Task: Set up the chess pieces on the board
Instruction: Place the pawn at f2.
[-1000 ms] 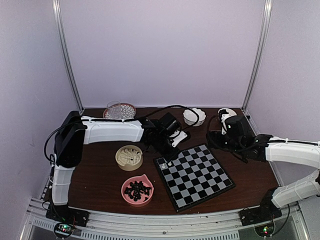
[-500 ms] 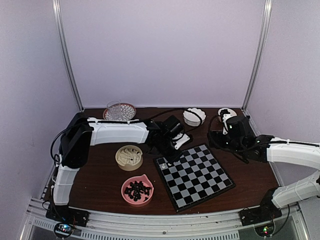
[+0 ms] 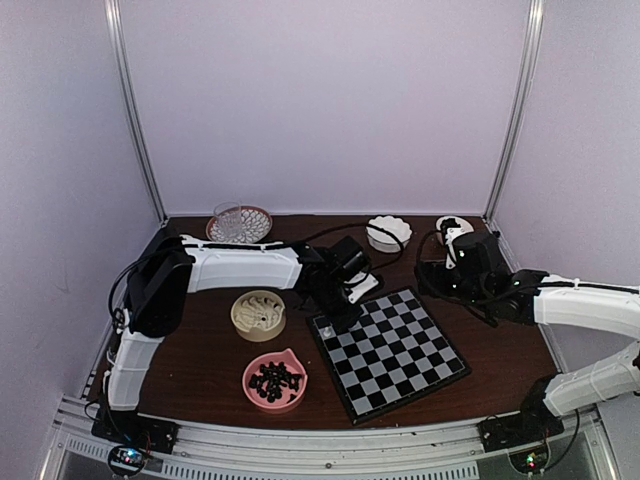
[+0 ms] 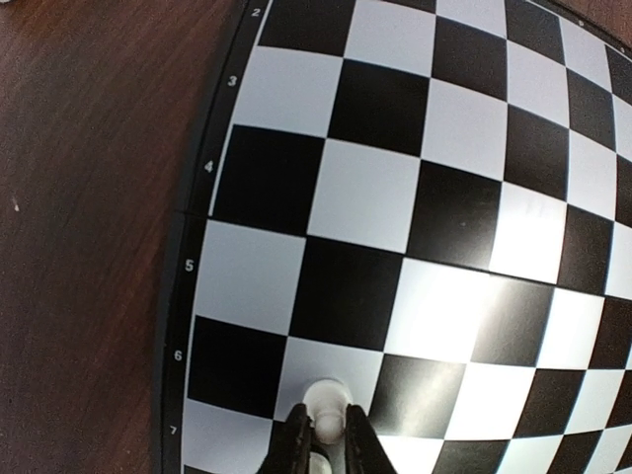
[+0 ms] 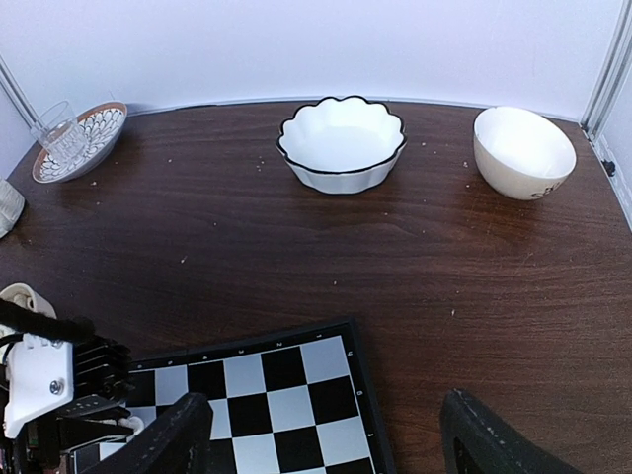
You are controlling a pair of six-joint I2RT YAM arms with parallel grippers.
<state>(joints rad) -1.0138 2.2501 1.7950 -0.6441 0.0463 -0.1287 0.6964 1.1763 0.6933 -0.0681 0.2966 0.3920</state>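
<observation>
A: Where is the chess piece (image 4: 324, 402), and which way does it point?

B: It is a cream-white one; it stands upright on the board (image 4: 425, 197), long axis straight up from the squares, round head toward the wrist camera; it sits in the second column in from the numbered edge, by the 6 and 7 marks; its base is hidden, so I cannot name the square.

A: And the left fingers (image 4: 296, 444)?

B: Close together, one on each side of the piece; whether they pinch it or merely flank it I cannot tell.

A: The right fingers (image 5: 183, 439)?

B: Wide apart, nothing between them; they hang over the board's far edge and the brown tabletop (image 5: 296, 247).

A: Containers?

B: A pink bowl (image 3: 247, 378) left of the board holds a heap of black pieces (image 3: 275, 381); a tan bowl (image 3: 236, 312) behind it holds pale shapes too small to make out; at the back stand a white scalloped bowl (image 5: 341, 168) and a round cream bowl (image 5: 523, 163); a clear glass (image 5: 61, 138) rests on a patterned plate (image 5: 99, 126).

A: The arms?

B: The left arm (image 3: 240, 265) rises from its base, runs rightward across the tabletop, and bends its wrist down over the board's far-left corner; the right arm (image 3: 585, 305) reaches leftward, its wrist raised beyond the far-right corner.
</observation>
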